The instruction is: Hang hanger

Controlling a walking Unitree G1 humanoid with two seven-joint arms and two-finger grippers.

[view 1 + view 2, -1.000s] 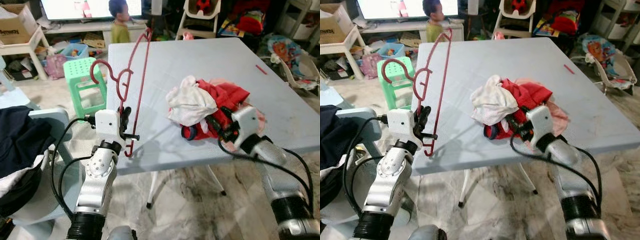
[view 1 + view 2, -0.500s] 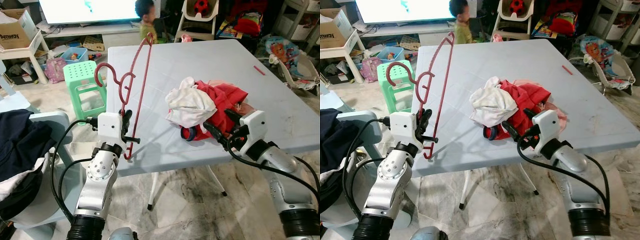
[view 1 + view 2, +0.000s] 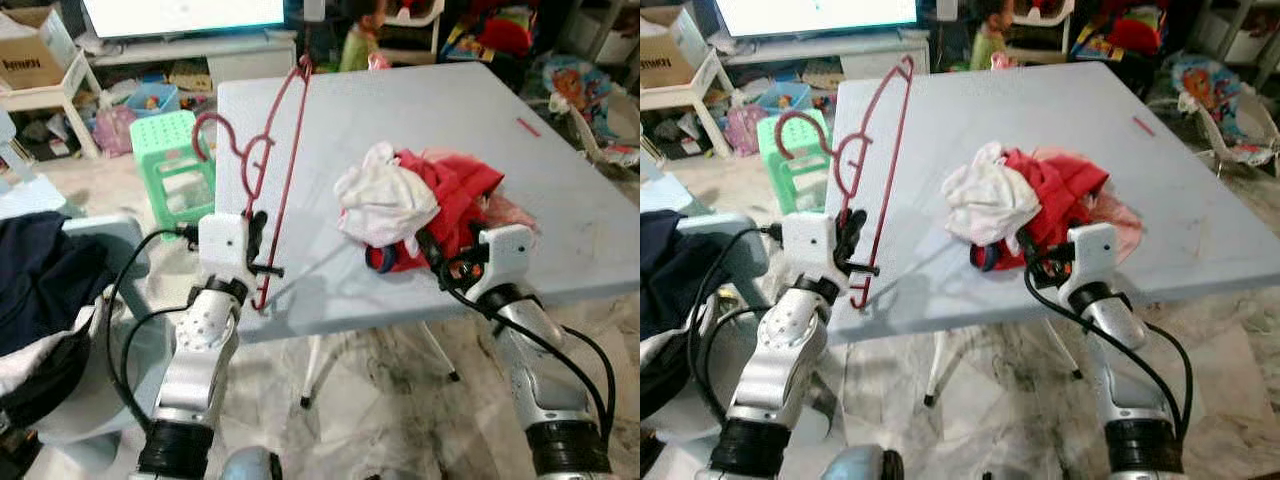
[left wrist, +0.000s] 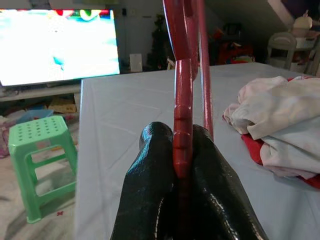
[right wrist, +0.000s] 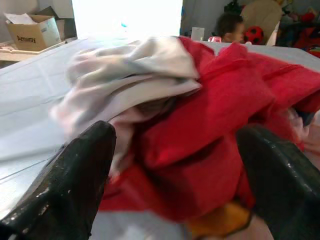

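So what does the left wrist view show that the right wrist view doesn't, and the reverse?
Left wrist view: the left gripper shut on the red hanger, plus a green stool on the floor.

Right wrist view: the right gripper open around the clothes pile's near edge, and a cardboard box.

Both: the white and red clothes pile, the pale blue table, and a bright TV screen.

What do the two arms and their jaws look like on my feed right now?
Both arms are silver metal with ribbed black collars near the base and loose black cables looping alongside. Each wrist carries a white boxy housing. The left gripper and right gripper each have two long, glossy black fingers with rounded tips. No markings are legible.
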